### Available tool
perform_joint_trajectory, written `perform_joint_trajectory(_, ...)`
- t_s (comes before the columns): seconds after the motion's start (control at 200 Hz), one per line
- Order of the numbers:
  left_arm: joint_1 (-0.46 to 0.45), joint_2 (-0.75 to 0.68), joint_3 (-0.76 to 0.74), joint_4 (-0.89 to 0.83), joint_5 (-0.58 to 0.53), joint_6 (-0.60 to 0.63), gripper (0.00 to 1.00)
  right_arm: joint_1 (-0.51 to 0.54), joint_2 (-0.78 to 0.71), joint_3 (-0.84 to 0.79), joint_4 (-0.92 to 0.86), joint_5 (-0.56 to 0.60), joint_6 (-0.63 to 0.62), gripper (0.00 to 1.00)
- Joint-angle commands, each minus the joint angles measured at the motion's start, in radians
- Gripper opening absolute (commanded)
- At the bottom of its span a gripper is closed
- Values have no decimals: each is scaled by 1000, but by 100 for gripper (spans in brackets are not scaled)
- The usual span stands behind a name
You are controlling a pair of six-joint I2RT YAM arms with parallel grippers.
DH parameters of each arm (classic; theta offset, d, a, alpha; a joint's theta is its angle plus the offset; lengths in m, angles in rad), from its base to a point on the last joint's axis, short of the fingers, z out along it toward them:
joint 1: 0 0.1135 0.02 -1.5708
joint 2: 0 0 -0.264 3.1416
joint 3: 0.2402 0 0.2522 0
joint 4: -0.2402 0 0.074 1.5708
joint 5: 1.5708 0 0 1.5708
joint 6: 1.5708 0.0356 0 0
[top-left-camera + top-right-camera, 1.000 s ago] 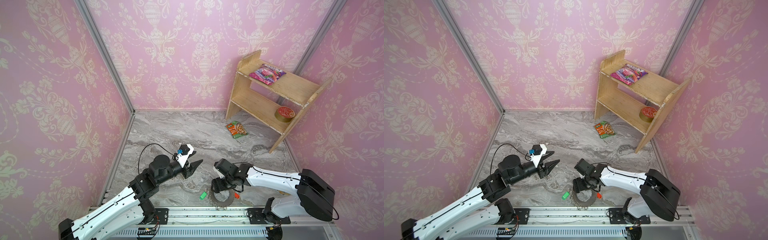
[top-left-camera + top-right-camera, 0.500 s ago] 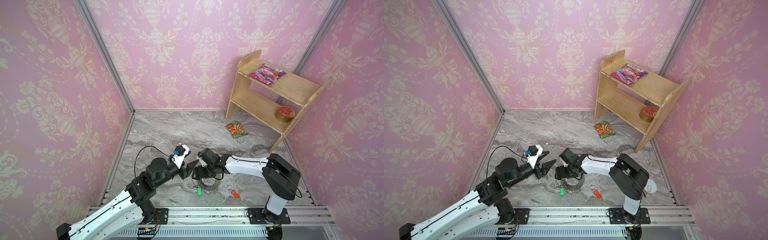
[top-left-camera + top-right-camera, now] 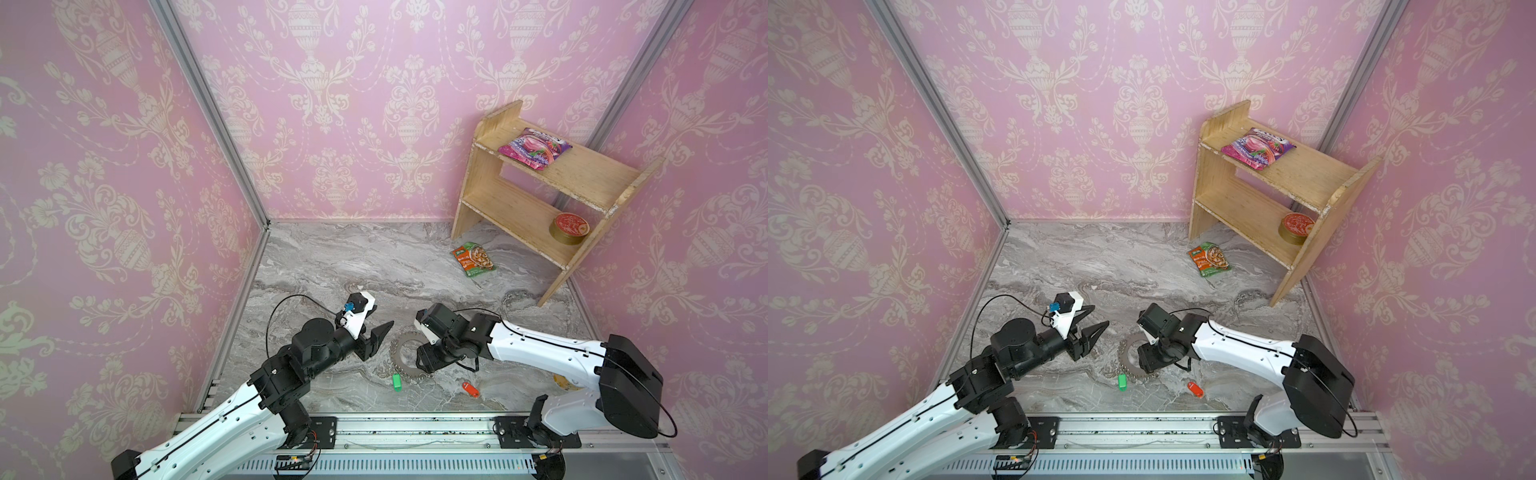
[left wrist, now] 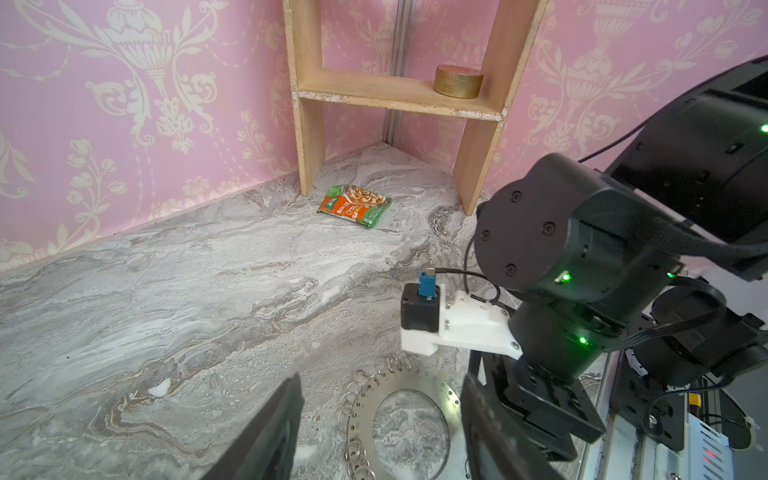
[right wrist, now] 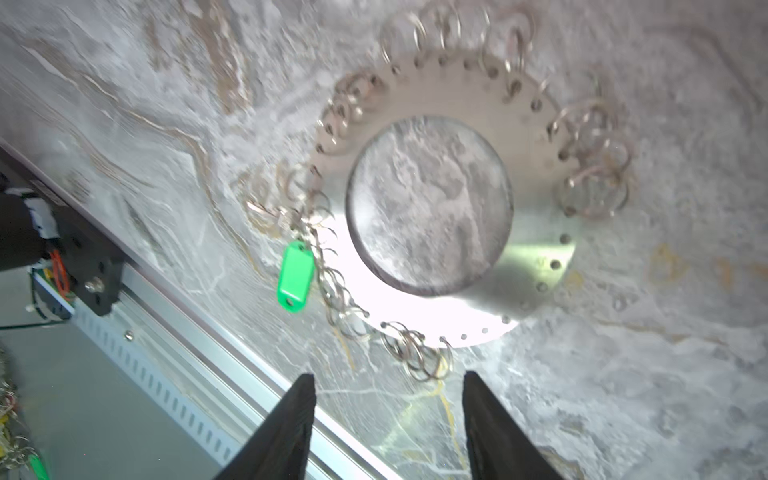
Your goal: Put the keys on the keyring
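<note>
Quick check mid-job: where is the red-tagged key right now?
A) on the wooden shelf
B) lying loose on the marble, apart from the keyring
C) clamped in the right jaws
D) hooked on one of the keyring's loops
B: in both top views the red-tagged key lies alone on the marble floor, clear of the keyring and with nothing gripping it.

Keyring (image 3: 400, 360): flat grey metal disc w/ wide centre hole, wire loops round rim, lying flat on table (image 3: 353, 266). Green-tag key (image 5: 295, 276) touches rim loops. Red-tag key (image 3: 471, 389) lies near, apart from the ring. Blades too small to tell.
</note>
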Motion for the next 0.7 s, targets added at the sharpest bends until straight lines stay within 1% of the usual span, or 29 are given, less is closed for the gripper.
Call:
perform_joint_trajectory(0.0,2,21,-6,36,-14,-37,62,-3,-5,-94,47,-46,116,54)
perform_joint_trajectory(0.085,3,33,2,34,-7,-41,63,-11,-4,-144,142,-73,186,53)
perform_joint_trajectory(0.18,1,33,13,21,-4,-40,63,-19,0,-173,203,-80,241,51)
perform_joint_trajectory(0.315,3,27,14,16,-7,-37,63,-36,-9,-198,252,-68,278,44)
perform_joint_trajectory(0.4,2,27,10,17,-9,-34,63,-47,-15,-206,277,-81,291,41)
perform_joint_trajectory(0.475,2,27,10,14,-9,-34,63,-41,-18,-171,219,-63,264,37)
perform_joint_trajectory(0.595,2,25,14,5,-11,-28,64,12,-37,-72,38,82,163,37)
perform_joint_trajectory(0.696,3,23,12,5,-15,-22,64,37,-12,-21,-39,132,107,37)
